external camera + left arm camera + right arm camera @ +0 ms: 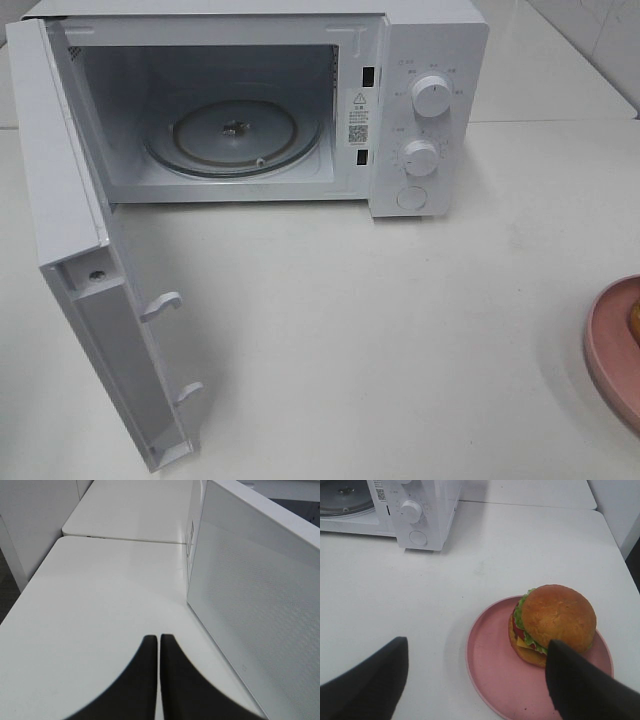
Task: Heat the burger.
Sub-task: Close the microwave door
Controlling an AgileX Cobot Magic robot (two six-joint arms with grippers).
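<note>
Door (85, 300) of microwave (430, 60) swung fully open at left, edge-on over table (380, 340); cavity w/ glass turntable (235, 135) unblocked. Left gripper (159, 639) low by door's outer face, jaws shut, holding nothing. Wide bare table btwn microwave front and plate (492, 675). Plate at table's right edge, half cut off in high view. Burger (552, 622) on plate's far-right part, upright, bun dome up, no clear long axis. Right gripper (477, 672) above plate's near rim, jaws wide apart, one tip overlapping burger's edge in wrist view; contact unclear.
</note>
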